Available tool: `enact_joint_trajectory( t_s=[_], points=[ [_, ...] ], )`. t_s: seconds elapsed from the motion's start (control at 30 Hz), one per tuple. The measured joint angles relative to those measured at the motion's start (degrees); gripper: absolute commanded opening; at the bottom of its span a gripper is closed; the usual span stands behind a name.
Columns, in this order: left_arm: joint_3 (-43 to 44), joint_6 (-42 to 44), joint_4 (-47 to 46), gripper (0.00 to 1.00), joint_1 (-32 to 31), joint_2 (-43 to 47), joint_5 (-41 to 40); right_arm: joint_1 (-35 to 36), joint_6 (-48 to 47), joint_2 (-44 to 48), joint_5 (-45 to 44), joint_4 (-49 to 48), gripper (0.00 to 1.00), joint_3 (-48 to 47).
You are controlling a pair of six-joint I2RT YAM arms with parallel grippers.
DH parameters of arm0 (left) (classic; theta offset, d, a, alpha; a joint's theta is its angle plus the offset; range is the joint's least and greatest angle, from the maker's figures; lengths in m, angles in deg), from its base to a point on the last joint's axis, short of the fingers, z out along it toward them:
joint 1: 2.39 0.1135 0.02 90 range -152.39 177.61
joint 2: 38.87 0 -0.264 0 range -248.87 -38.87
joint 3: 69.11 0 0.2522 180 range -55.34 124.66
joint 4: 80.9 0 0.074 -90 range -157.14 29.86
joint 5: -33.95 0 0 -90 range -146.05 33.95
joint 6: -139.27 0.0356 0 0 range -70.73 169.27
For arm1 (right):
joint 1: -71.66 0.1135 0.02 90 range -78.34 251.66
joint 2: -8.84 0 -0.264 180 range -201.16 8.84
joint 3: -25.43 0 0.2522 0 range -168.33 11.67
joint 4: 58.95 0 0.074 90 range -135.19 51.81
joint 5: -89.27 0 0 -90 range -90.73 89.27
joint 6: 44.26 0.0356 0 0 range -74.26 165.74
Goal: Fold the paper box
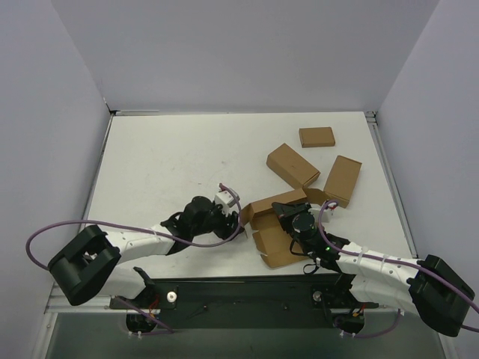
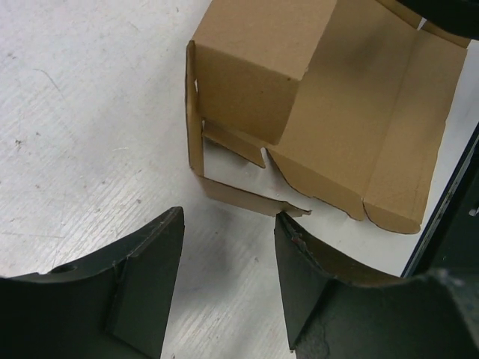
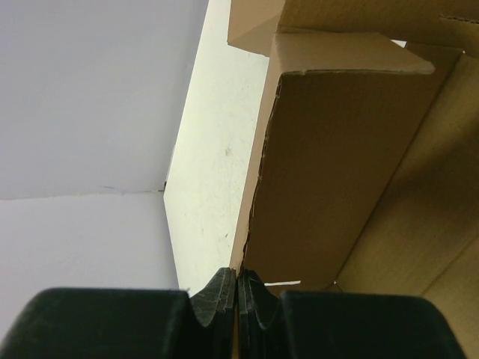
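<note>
**White surface (image 1: 172,161), pale grey walls (image 1: 224,52): paper box (image 1: 278,241) half raised at the near edge**

The white surface is boxed in by plain walls on three sides, and all the cardboard sits on its right half. Containers first: three small brown boxes, every one folded shut, so what they hold can't be seen. The far box (image 1: 316,137) lies alone near the back. The middle box (image 1: 293,164) and the right-hand box (image 1: 343,180) lie at angles closer in, just beyond the paper box.

The paper box is right of centre, close to the arm bases and between the two grippers. It's plain brown card, partly formed. One long wall is creased upright, a broad panel lies flat beside it, and thin side tabs splay loose along the left edge.

On the left wrist view, the left gripper (image 2: 228,224) hovers low with its jaws apart and nothing between them. One tab tip reaches almost to its right finger.

The right gripper (image 3: 237,283) is clenched, pinching the thin edge of an upright cardboard panel.
</note>
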Motion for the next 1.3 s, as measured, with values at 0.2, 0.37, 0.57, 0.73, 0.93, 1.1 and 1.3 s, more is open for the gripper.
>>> enact_joint_trajectory(
  t_s=[0.2,0.37,0.57,0.73,0.93,1.1,1.3],
  points=[
    [0.04,0.92,-3.06,0.58,-1.33,-2.38,0.44,0.0,0.0,0.0,0.0,0.0,0.0,0.0],
    [0.04,1.18,-5.29,0.53,-1.77,-4.46,0.42,0.0,0.0,0.0,0.0,0.0,0.0,0.0],
    [0.09,1.14,-8.37,0.5,-2.45,-4.98,0.5,-0.02,0.0,0.0,-0.55,-0.02,0.0,0.0],
    [1.25,1.16,-9.25,0.47,-2.67,-7.28,1.29,-0.02,0.0,0.0,-0.96,-0.02,0.0,0.02],
    [2.95,1.16,-10.14,0.46,-3.28,-9.49,1.31,-0.02,0.0,0.0,-1.36,-0.02,0.0,0.09],
    [3.69,1.16,-11.87,0.42,-3.5,-10.58,0.15,0.0,0.0,0.0,-1.49,-0.02,0.0,0.09],
    [3.69,1.18,-13.14,0.38,-3.5,-10.58,-2.01,-0.02,0.0,0.02,-1.73,-0.02,0.0,0.17]
  ],
)
